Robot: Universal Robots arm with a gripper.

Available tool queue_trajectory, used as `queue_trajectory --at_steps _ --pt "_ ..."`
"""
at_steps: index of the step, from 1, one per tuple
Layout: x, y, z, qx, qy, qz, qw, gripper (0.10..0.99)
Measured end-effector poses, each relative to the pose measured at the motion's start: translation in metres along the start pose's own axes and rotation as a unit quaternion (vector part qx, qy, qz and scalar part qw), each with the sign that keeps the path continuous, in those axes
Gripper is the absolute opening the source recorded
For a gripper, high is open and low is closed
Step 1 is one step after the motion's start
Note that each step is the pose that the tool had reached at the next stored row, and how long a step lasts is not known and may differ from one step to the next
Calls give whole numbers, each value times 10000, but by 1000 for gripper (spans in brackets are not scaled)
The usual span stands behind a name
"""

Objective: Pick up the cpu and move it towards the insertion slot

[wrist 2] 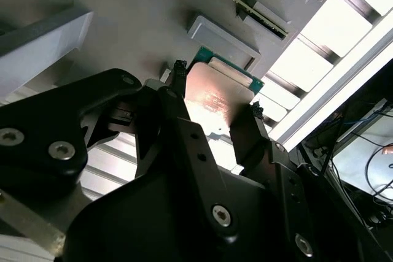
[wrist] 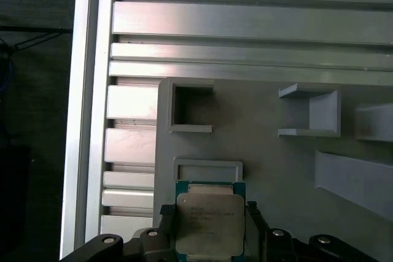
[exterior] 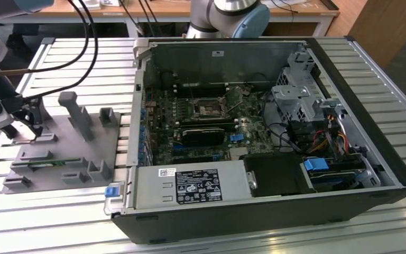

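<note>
Looking at both wrist views, you see the gripper clamped on the cpu, its jaws pressed against two opposite edges. The chip is at the grey tray, on the exterior view's left; you cannot tell whether it has lifted clear. The insertion slot lies well apart, on the green motherboard inside the open computer case.

The exterior view looked steeply down over the counter, with the tray at the exterior view's left. Both wrist views sat close above that tray, the first facing straight down, the second obliquely, sharing the cpu within the hand.
</note>
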State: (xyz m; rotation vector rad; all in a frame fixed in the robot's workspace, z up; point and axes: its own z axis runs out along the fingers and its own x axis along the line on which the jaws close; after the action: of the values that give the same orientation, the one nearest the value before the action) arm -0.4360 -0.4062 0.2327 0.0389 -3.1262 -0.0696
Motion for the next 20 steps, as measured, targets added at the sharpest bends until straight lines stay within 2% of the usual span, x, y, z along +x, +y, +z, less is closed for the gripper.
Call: queue_trajectory --at_steps 20 --pt "2 7 -152 0 0 0 10000 533"
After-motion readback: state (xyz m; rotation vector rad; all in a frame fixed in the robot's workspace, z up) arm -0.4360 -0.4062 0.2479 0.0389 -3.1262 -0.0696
